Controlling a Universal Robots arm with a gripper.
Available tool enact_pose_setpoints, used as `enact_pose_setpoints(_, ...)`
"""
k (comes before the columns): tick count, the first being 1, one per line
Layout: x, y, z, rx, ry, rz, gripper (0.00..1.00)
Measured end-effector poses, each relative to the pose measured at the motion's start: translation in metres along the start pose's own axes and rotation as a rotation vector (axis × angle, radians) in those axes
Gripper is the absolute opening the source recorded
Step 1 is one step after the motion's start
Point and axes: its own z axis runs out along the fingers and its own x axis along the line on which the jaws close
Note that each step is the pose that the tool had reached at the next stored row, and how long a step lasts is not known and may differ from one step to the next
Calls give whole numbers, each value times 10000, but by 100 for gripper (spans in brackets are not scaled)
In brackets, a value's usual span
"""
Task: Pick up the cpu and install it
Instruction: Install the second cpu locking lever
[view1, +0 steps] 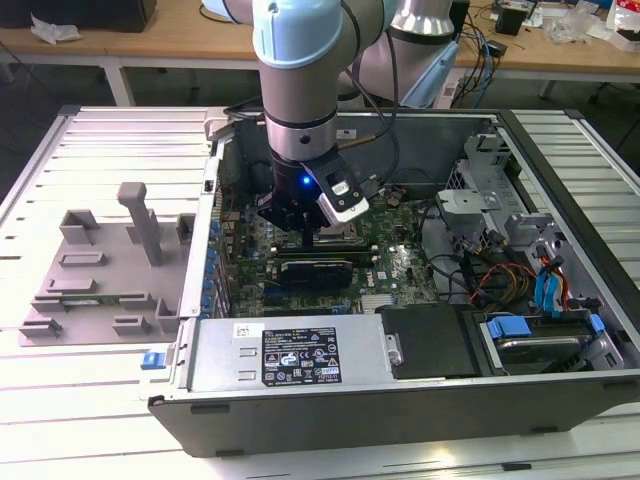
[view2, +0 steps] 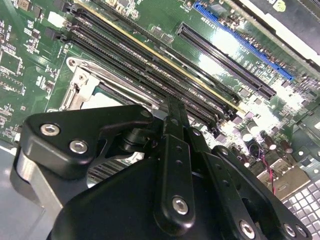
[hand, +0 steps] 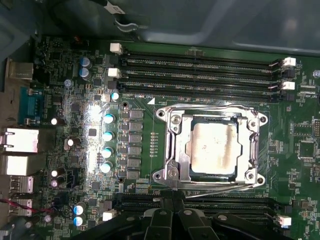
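Cpu (hand: 213, 148) already sits in the socket frame (hand: 172, 150) on the motherboard (hand: 65, 85), right below the claw (view1: 305, 232), so it looks seated, bracket framing it. Pale silvery top, a bit smudged. Claw's fingers look pinched together on nothing, hovering just above.

this is a robotics lab or electronics workshop. an opened computer case (view1: 400, 390) with its green motherboard (hand: 75, 125) exposed lies on a slatted metal table (view1: 100, 140) under the arm, and behind the arm stand wooden workbenches (view1: 200, 35) strewn with cables.
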Motion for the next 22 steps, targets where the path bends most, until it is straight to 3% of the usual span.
enact_pose_setpoints(3, 4, -1, 7, -128, -8, 9, 11)
enact_pose_setpoints(5, 4, -2, 9, -132, -6, 10, 11)
enact_pose_setpoints(9, 8, -3, 25, -276, -14, 18, 11)
enact_pose_setpoints(12, 10, -21, 41, -335, -17, 23, 11)
enact_pose_setpoints(14, 12, -36, 46, -633, -32, 42, 11)
enact_pose_setpoints(20, 25, -68, 93, -845, -40, 57, 11)
enact_pose_setpoints(22, 39, -70, 107, -1117, -58, 74, 11)
